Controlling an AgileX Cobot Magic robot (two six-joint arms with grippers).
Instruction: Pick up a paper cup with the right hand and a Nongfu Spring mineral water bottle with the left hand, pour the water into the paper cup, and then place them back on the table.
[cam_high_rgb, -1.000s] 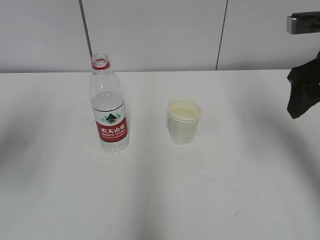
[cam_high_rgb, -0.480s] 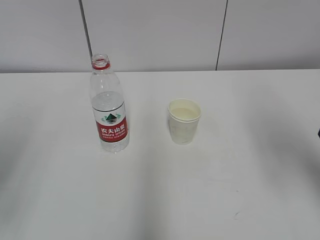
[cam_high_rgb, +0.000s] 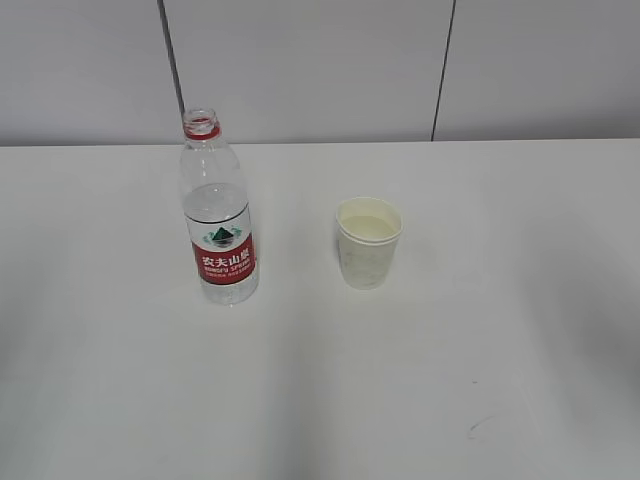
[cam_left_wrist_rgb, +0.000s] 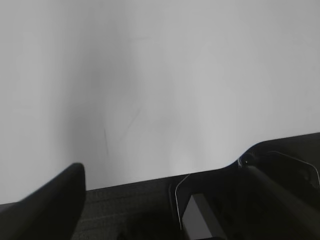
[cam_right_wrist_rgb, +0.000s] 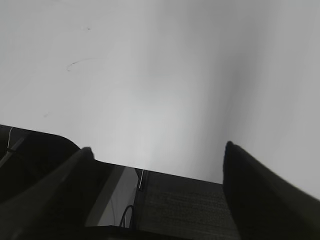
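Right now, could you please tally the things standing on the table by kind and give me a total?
Nongfu Spring mineral water bottle, uncapped, upright: 1
Paper cup, upright, right of the bottle and apart from it: 1
Total on the table: 2

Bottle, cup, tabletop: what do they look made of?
Bottle: clear, glossy thin plastic; the water level shows through, under a printed red-and-white label.
Cup: matte white paper, going by its rolled rim and cream inside; any lining can't be judged.
Table: smooth white surface with faint dark scuffs, likely laminate; uncertain.
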